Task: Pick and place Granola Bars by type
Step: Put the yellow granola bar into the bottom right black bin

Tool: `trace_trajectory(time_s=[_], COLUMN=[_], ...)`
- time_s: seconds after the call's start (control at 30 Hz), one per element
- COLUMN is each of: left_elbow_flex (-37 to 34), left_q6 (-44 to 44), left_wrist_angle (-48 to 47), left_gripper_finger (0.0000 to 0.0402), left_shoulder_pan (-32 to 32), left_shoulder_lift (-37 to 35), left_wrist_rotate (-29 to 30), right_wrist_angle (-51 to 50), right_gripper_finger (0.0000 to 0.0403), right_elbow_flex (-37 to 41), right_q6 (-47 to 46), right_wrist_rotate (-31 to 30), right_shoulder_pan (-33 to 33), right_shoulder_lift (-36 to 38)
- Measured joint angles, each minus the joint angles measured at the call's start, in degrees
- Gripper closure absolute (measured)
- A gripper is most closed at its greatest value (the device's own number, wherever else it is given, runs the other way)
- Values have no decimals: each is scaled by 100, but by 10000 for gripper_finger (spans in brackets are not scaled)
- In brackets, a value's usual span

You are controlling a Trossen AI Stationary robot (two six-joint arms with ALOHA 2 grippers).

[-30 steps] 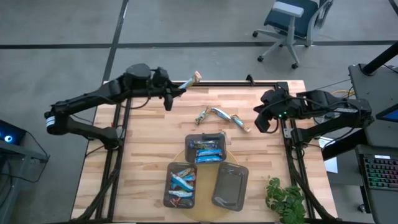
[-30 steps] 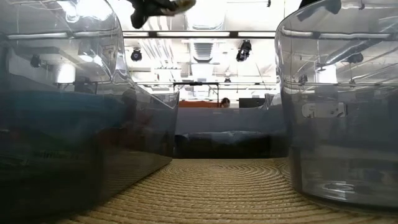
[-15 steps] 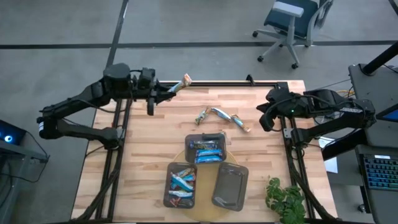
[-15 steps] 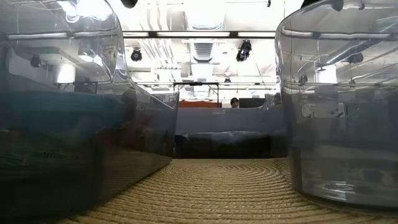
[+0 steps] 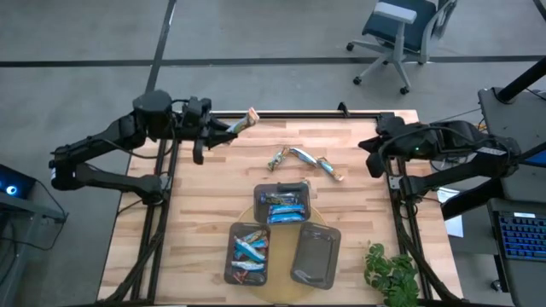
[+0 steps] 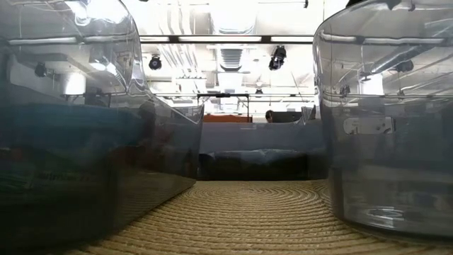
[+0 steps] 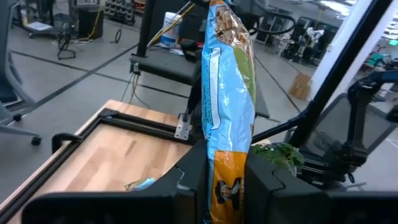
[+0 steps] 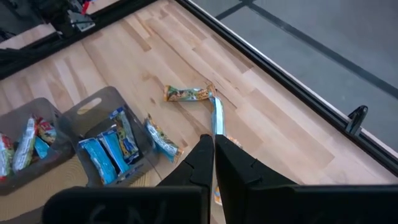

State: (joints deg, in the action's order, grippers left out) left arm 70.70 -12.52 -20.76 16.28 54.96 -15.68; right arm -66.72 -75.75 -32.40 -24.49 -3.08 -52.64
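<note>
My left gripper hovers over the table's far left corner, shut on a blue, green and orange granola bar. My right gripper hangs shut and holding nothing at the table's right edge. Four loose granola bars lie flat on the wood near the far middle. One dark grey tray holds blue bars. A second tray holds mixed bars, and a third has none in it. My left gripper pinches the bar's orange end between its two fingers. The fingers lie about level and come from the table's left. The bar sticks out past the fingertips along their line, lifted clear of the table.
The three trays sit on a round woven mat near the table's front middle. A green plant stands at the front right corner. A black frame rail runs along the far edge. An office chair stands beyond the table.
My left gripper has drawn back toward the table's left edge and risen a little, carrying the bar, which stays clear of the table; it has left the low view's top. My right gripper has pulled back slightly toward the right edge, still shut.
</note>
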Motion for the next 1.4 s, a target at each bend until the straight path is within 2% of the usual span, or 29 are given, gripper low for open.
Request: trace_trajectory(time_s=[0.77,1.3,1.4], left_elbow_flex=[7,11,230], left_q6=[-224,-275,-275], left_wrist_angle=[1264,2120,2123], left_gripper_finger=[353,353,353], left_shoulder_pan=[-1382,-1985,-2039], left_shoulder_lift=[283,1109,1333], left_wrist_rotate=[-98,-198,-281], right_wrist_angle=[-2,-4,-4], right_gripper_finger=[394,394,394], right_elbow_flex=[0,0,0], right_q6=[7,5,2], right_wrist_rotate=[0,0,0], right_shoulder_pan=[-1,1,1], right_shoulder_lift=[194,201,201])
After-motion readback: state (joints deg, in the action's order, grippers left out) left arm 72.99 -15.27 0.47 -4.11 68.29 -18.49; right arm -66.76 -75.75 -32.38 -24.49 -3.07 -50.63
